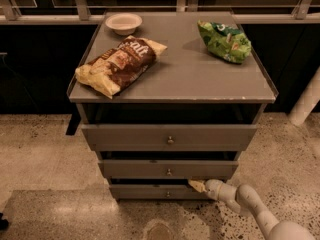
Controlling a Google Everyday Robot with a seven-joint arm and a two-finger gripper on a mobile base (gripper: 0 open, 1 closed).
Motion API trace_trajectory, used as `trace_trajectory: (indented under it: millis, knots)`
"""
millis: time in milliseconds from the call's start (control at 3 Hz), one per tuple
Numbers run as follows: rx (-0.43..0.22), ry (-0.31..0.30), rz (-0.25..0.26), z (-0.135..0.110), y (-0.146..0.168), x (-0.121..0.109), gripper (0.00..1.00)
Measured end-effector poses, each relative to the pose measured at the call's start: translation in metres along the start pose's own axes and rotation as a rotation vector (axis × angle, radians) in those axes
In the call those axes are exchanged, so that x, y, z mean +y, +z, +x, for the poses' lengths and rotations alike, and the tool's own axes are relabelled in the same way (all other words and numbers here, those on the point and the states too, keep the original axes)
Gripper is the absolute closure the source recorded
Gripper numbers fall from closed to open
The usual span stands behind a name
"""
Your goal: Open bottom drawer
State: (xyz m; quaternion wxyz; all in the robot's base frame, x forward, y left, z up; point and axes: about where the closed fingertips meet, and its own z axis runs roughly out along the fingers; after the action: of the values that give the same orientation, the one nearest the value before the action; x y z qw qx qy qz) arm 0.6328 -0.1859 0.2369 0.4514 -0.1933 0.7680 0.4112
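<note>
Camera view looks down on a grey three-drawer cabinet (190, 79) standing on a speckled floor (45, 154), with the gripper (197, 185) low at the cabinet's front, its tan tip pressed into the dark gap under the middle drawer (135, 169). The gripper is shut; whether it holds anything cannot be told. Its pale arm (250, 206) runs away down and to the right, out of the picture's lower corner. The bottom drawer (140, 191) lies just left of and below the gripper, which sits at the right end of the drawer's top edge; the drawer's small brass knob (167, 194) is near, to the gripper's left and slightly lower. The top drawer (125, 136) is above the gripper. Well above it, on the cabinet top, a brown chip bag (120, 64) lies up and to the left, a white bowl (123, 22) farther behind that, and a green bag (225, 41) up and slightly right.
</note>
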Motion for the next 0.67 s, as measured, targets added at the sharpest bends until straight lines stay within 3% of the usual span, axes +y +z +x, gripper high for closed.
trace_trajectory:
  millis: [667]
  knots:
    - [0.079,0.056,0.065,0.029,0.009,-0.013,1.00]
